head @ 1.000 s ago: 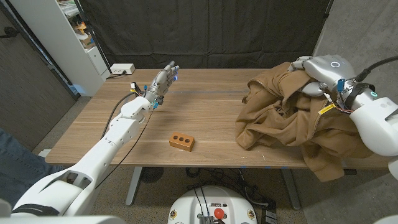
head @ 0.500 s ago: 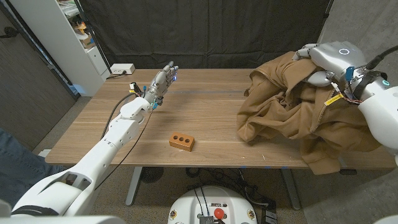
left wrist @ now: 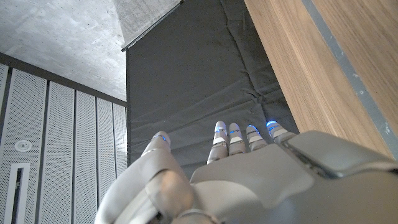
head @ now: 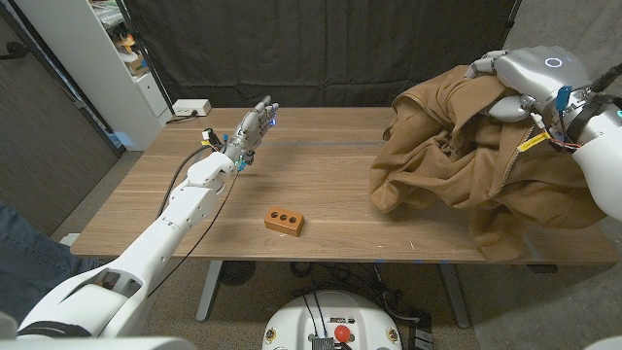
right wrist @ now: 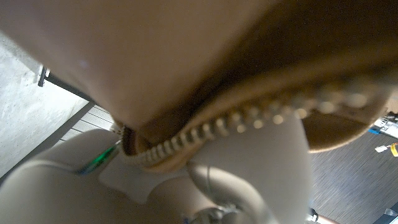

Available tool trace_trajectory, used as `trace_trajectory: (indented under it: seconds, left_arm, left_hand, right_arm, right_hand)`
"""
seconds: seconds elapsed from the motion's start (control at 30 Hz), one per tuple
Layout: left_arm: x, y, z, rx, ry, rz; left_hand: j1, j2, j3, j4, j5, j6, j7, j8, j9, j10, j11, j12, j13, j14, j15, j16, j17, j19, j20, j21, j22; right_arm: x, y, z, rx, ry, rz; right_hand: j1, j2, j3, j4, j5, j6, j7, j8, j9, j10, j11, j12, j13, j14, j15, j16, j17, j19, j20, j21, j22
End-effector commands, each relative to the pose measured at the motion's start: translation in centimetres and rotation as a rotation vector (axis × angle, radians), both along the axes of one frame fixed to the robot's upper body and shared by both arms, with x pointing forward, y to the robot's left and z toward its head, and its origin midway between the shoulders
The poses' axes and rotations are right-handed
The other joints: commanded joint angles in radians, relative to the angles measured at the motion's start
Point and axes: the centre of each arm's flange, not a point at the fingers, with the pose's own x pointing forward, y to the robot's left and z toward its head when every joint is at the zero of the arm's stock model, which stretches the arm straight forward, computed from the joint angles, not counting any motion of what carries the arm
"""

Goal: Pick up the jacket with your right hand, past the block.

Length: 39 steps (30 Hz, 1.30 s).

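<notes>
jacket (head: 457, 156) is being gripped and held up at its top by right hand (head: 520, 78) | block (head: 285, 221) is being left on table (head: 321, 146) | left hand (head: 255, 126) is being held released, fingers apart

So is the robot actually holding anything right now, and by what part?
Yes: the right hand grips the brown jacket at its upper edge, by the zipper. The left hand holds nothing.

Left hand (left wrist: 249, 180), fingers (left wrist: 230, 140) apart, wooden table (left wrist: 323, 68), black curtain (left wrist: 193, 81)
</notes>
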Motion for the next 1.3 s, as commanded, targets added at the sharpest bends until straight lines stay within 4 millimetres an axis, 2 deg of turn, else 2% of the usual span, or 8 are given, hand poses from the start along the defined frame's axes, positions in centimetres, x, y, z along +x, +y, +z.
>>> trace_trajectory:
  seconds: [0.03,0.6,1.3]
  left_arm:
    - [0.1,0.0,0.1,-0.002,-0.001,-0.005]
    - [0.3,0.0,0.1,-0.009,-0.005,-0.005]
    - [0.4,0.1,0.6,-0.004,-0.011,-0.009]
  left_hand:
    - [-0.001,0.011,0.005,-0.007,-0.003,0.005,0.001,-0.001,0.002,0.005,-0.003,0.007,0.001,-0.005,-0.001,0.003,0.003,-0.009,0.002,0.006,0.002]
    - [-0.001,0.013,0.006,-0.009,-0.003,0.006,0.0,-0.001,0.002,0.005,-0.003,0.007,0.001,-0.005,-0.001,0.003,0.003,-0.009,0.003,0.006,0.002]
    - [-0.001,0.014,0.006,-0.011,-0.004,0.008,0.001,-0.001,0.002,0.005,-0.003,0.007,0.001,-0.005,-0.001,0.003,0.003,-0.009,0.003,0.006,0.002]
  right_arm:
    - [-1.3,0.0,1.6,0.006,-0.029,-0.002]
    - [-3.1,-0.1,3.5,0.015,-0.082,-0.004]
    - [-3.9,0.2,4.6,0.015,-0.114,-0.001]
  right_hand:
    - [0.228,0.239,0.009,-0.001,0.005,-0.003,-0.001,0.007,0.003,0.009,0.004,-0.007,0.008,-0.002,-0.089,0.006,0.017,-0.004,-0.072,0.017,-0.004]
    - [0.225,0.24,0.011,0.0,0.005,-0.002,-0.002,0.009,0.003,0.011,0.001,-0.013,0.008,-0.001,-0.089,0.009,0.017,-0.012,-0.072,0.037,-0.014]
    - [0.222,0.239,0.014,-0.001,0.004,-0.004,-0.005,0.011,0.001,0.016,-0.001,-0.019,0.013,-0.003,-0.089,0.012,0.017,-0.027,-0.072,0.069,-0.036]
